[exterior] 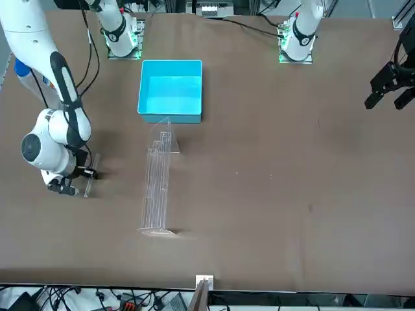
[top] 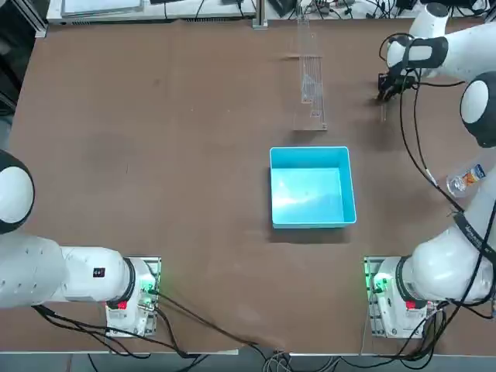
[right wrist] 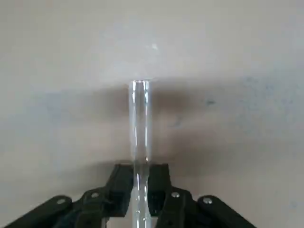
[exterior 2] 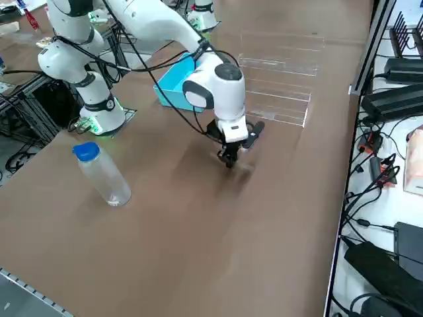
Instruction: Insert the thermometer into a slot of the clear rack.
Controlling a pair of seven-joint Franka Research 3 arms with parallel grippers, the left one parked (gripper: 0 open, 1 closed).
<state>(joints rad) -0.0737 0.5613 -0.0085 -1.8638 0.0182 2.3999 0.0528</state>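
The right pincer [right wrist: 141, 190] is held above the tabletop [top: 155, 155] with its two fingers [right wrist: 121, 187] pinching the thermometer [right wrist: 140, 137], a thin clear glass rod that runs out from between them and is clear of the brown surface. In the top view the pincer [top: 387, 87] is over the far right part of the tabletop, with the thermometer [top: 384, 112] showing as a faint pale line just on the near side of it.

The clear rack [top: 310, 77] lies to the pincer's left, well apart from it, a long see-through piece running from the far edge toward the middle. Bare brown surface lies between rack and pincer. Just nearer the robot than the rack's end sits the blue box [top: 311, 186], open and square, close to the rack but not touching it. A clear bottle [top: 465, 180] lies near the right edge, nearer the robot than the pincer and apart from it; in the right side view it [exterior 2: 102, 175] has a blue cap.

From the right side view, the tabletop's far edge borders a strip of cables and power bricks [exterior 2: 390, 99], beyond the rack. The left half of the tabletop is open.
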